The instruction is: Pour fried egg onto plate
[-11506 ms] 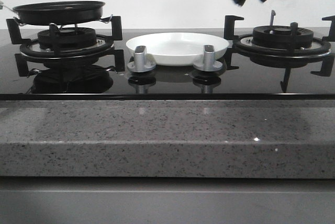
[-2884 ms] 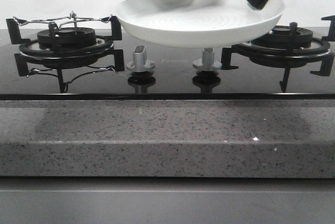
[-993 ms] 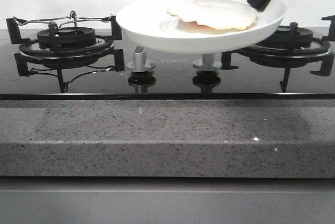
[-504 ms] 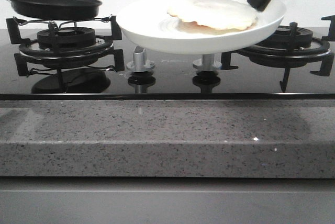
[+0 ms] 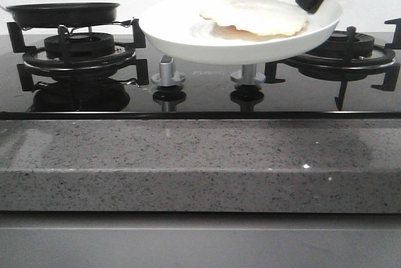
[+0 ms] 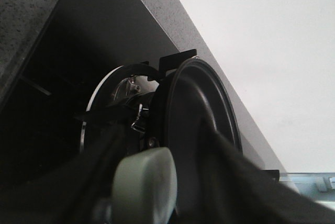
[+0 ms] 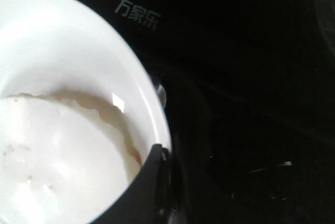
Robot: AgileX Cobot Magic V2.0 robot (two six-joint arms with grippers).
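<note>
glossy black hob point(image 5: 200, 96), two burners, two knobs

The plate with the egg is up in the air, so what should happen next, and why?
Probably lower the plate to the stovetop between the burners. The egg already lies on it, and the right end effector grips its rim, holding it tilted above the knobs. The pan is at the left burner, so pouring looks done.

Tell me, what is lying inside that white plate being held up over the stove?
The fried egg lies in the plate, towards the side gripped by the right end effector. The plate's floor beneath the egg is covered.
</note>
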